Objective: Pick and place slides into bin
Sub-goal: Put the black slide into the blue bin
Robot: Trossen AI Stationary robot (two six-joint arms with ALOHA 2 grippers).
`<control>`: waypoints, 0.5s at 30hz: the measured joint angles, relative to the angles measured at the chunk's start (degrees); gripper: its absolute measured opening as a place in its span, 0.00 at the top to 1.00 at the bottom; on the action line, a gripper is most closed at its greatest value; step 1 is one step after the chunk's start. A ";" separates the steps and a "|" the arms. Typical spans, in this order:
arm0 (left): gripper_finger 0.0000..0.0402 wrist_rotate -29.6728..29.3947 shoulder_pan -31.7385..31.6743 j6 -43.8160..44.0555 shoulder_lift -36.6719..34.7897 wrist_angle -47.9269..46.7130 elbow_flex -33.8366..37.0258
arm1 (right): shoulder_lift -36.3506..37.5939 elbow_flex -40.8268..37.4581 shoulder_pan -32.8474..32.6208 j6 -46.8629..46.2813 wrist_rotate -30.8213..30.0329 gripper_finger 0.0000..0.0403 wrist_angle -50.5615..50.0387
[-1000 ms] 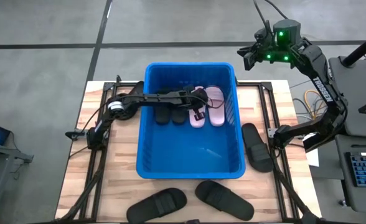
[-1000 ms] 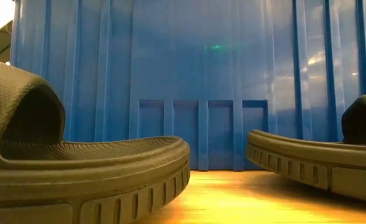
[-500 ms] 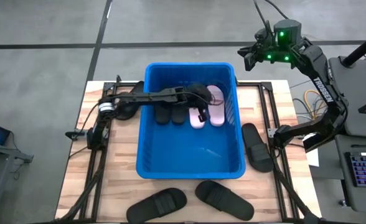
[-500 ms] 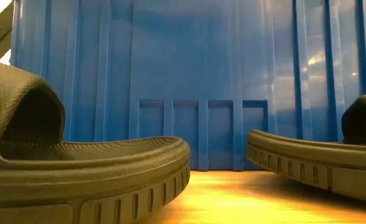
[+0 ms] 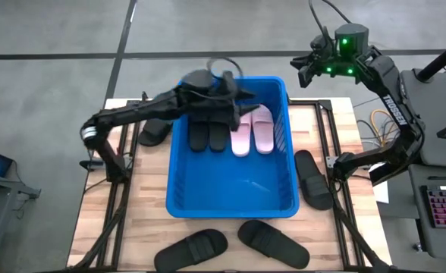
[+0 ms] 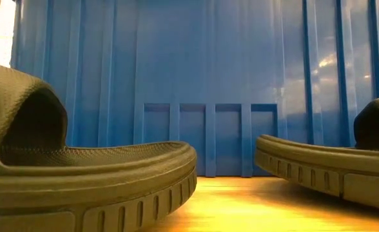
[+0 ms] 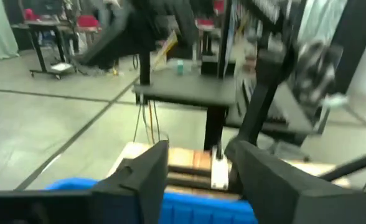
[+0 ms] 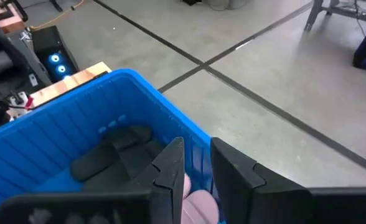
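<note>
The left arm is stretched out from its base at the table's left edge, reaching over the far left corner of the big bright blue rectangular plastic bin (image 5: 230, 201). The left gripper (image 5: 224, 82) is raised over the bin's far rim, and in its wrist view the two dark fingers (image 7: 149, 171) stand apart with nothing between them, pointing out at the room.

Inside the bin, right under and just in front of that gripper, two matte black rubber slides (image 5: 209, 130) lie side by side at the far end, with two pale pink rubber slides (image 5: 253, 130) right next to them. None of them is touching the gripper.

The right arm is parked high beyond the bin's far right corner, green lights glowing on its wrist. The right gripper (image 5: 305, 70) has its fingers (image 8: 170, 165) set slightly apart, holding nothing, looking down at the bin's far end.

Still out on the wooden table (image 5: 139, 197): one black slide (image 5: 312, 179) just right of the bin, two black slides (image 5: 230, 244) near the front edge, and another black slide (image 5: 154, 131) under the left arm.
</note>
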State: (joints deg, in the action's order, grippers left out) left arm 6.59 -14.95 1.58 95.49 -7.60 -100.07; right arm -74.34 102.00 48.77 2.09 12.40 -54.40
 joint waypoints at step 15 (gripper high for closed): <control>0.44 0.59 -0.06 5.55 -17.71 -5.23 0.10 | 7.51 -0.02 -0.04 1.34 18.26 0.84 7.39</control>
State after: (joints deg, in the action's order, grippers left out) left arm 7.18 -15.00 7.13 77.78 -12.83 -99.98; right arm -66.82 101.97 48.74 3.43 30.66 -47.02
